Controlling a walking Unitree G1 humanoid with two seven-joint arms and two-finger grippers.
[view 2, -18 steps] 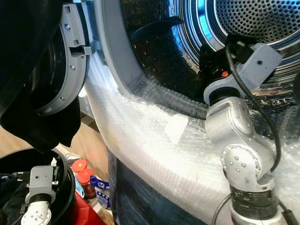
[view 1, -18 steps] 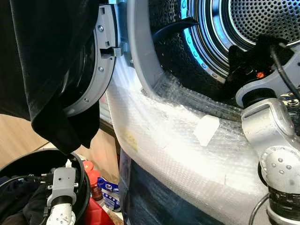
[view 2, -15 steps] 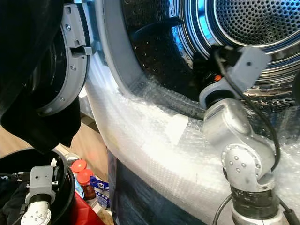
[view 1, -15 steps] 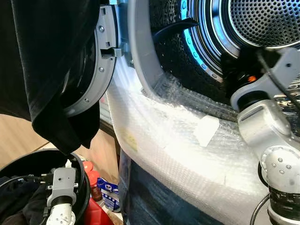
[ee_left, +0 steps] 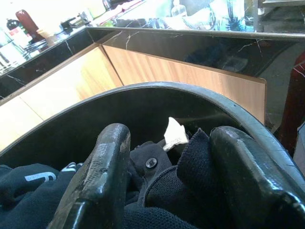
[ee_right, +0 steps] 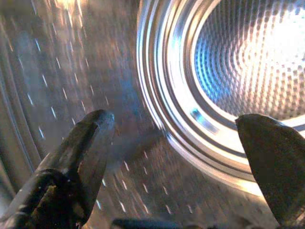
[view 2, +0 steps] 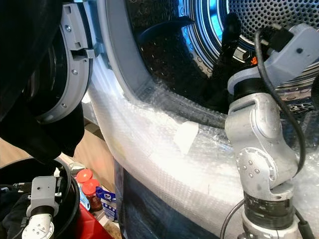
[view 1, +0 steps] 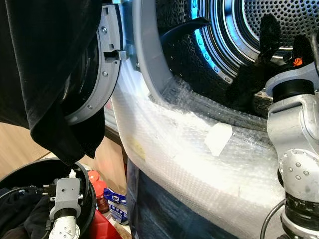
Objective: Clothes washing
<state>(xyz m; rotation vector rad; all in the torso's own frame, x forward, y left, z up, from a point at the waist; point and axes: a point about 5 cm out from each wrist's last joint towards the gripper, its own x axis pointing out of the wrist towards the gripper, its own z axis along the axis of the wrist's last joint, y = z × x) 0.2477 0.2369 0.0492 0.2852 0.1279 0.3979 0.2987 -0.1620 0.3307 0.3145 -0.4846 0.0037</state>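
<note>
A: Where are we now?

B: We are right in front of the washing machine (view 1: 149, 55). Its door (view 1: 102, 64) is swung open on our left side, and a big black cloth (view 1: 45, 69) hangs down over it.

A: What is our right gripper (ee_right: 183, 143) doing?

B: It is up inside the drum (view 2: 259, 15). In the right wrist view we see its 2 black fingers (ee_right: 90, 138) spread wide apart with nothing between them. Behind them is the shiny back of the drum, full of tiny holes and lit with blue light.

A: And our right arm (view 2: 259, 139)?

B: It stands up over the front edge of the machine. That edge is wrapped in bubble wrap (view 1: 199, 164), and a small white patch (view 1: 218, 138) sticks on the wrap.

A: Where are the clothes?

B: The dark clothes (ee_left: 167, 186) are in the black basket (ee_left: 143, 95) down low on our left, below the open door. There is a little white tag (ee_left: 174, 134) and 1 round button (ee_left: 151, 163) on them.

A: What about our left gripper (ee_left: 174, 191)?

B: It is down at the basket. Its 2 fingers are apart, and dark cloth sits between them. We cannot tell if they are squeezing it.

A: Anything else?

B: Some bottles with red caps (view 2: 85, 180) stand on the floor just beside the basket. Past the basket there is a wood wall (ee_left: 181, 76) with a dark shiny top.
</note>
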